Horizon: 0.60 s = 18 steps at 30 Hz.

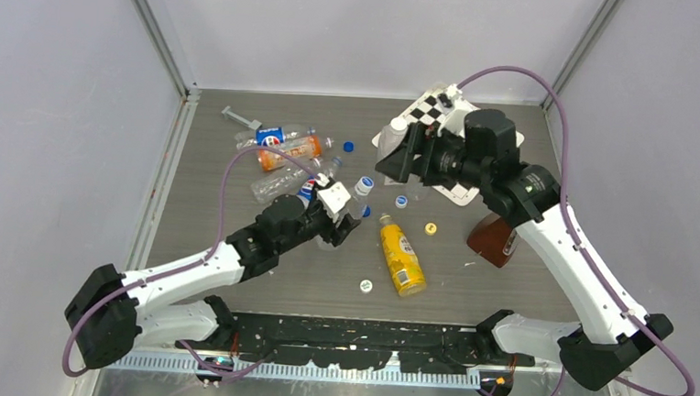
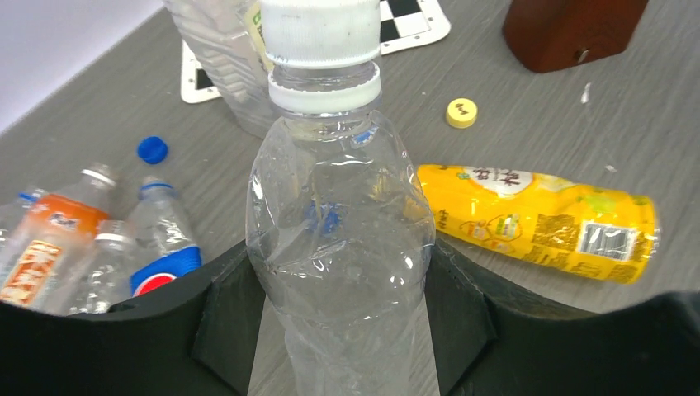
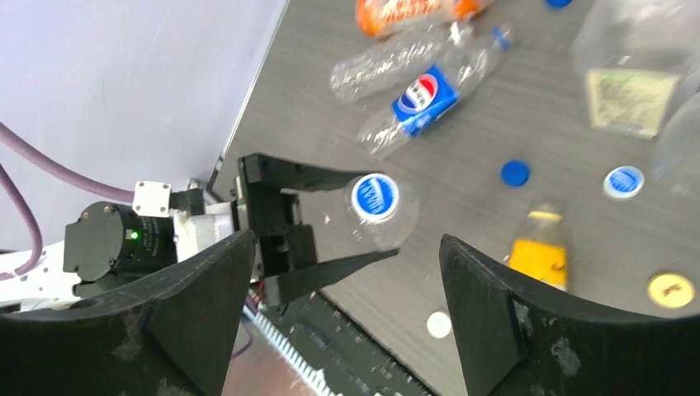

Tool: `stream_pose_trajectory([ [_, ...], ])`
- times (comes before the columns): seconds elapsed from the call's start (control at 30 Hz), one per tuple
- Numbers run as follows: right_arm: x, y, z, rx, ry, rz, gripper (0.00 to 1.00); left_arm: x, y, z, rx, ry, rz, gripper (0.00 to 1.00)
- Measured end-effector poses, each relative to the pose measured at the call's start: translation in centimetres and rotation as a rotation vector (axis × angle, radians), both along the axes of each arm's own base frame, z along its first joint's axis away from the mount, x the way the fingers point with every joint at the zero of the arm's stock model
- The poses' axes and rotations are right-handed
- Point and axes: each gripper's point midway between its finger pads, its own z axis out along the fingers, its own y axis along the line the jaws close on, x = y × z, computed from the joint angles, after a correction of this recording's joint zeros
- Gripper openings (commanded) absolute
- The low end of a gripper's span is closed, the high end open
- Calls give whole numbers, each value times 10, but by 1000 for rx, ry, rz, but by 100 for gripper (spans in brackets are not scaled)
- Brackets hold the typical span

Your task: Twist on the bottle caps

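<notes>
Wearing white ribbed cap point(image 2: 320, 33): clear dented bottle point(image 2: 342, 247).

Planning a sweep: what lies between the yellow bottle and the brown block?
A yellow cap and tiny white specks; the left wrist view shows it best.

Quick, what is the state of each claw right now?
Left claw: closed on a clear bottle.
Right claw: open, holding nothing.
</notes>
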Motion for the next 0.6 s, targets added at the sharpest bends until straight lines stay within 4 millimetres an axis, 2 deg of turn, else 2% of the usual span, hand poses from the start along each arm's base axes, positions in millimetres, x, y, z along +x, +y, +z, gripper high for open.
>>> stream_pose_trajectory([
  [0.13,19,-16,6,8,-96,62,85,0,-6,0,-65,87,-61,0],
  [0.43,4,-3,-8,10,-231,362,77,-22,-25,16,-165,207,-277,0],
  [0.6,-5,5,-6,36,-296,487,73,-36,-31,22,-184,227,-371,0],
])
